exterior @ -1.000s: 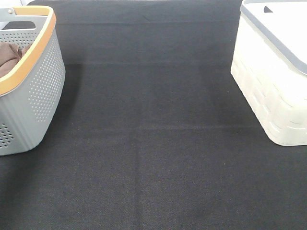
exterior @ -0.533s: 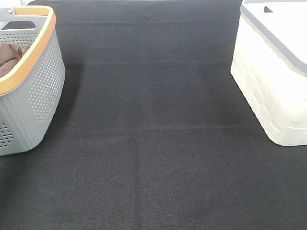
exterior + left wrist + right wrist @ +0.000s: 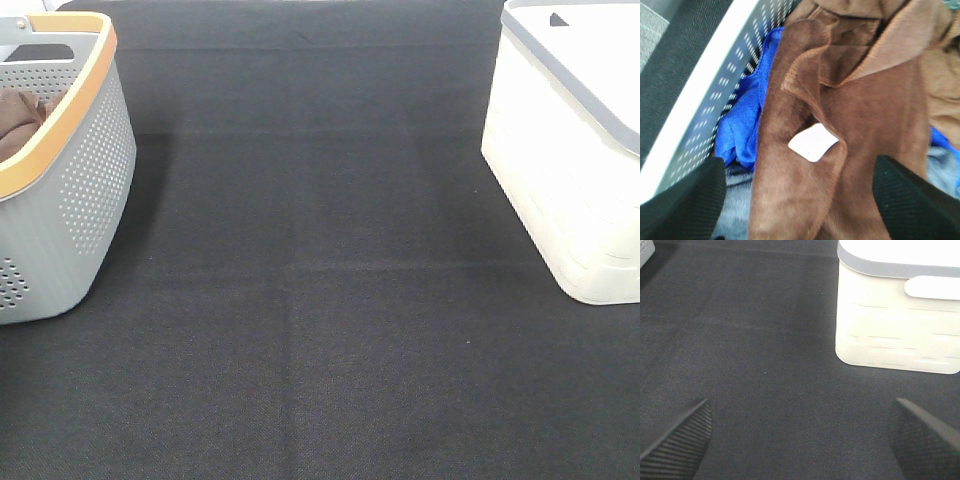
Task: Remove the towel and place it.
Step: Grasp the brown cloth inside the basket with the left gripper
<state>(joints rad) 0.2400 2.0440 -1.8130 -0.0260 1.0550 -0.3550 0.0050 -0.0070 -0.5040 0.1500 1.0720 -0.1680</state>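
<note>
The rust-brown towel (image 3: 860, 115) lies crumpled in the grey basket (image 3: 715, 85), its small white tag (image 3: 812, 142) facing up. In the exterior high view only a bit of the towel (image 3: 20, 120) shows over the basket's orange rim (image 3: 60, 120). My left gripper (image 3: 797, 200) hangs open just above the towel, one finger on each side of the tag, holding nothing. My right gripper (image 3: 800, 440) is open over the black mat, with nothing between its fingers (image 3: 675, 445). Neither gripper shows in the exterior high view.
A blue cloth (image 3: 740, 135) and a pale grey one (image 3: 735, 220) lie under the towel in the grey basket. A white basket (image 3: 570, 150) with a grey rim stands at the right, also the white basket (image 3: 895, 315) in the right wrist view. Black mat (image 3: 320, 300) lies between the baskets.
</note>
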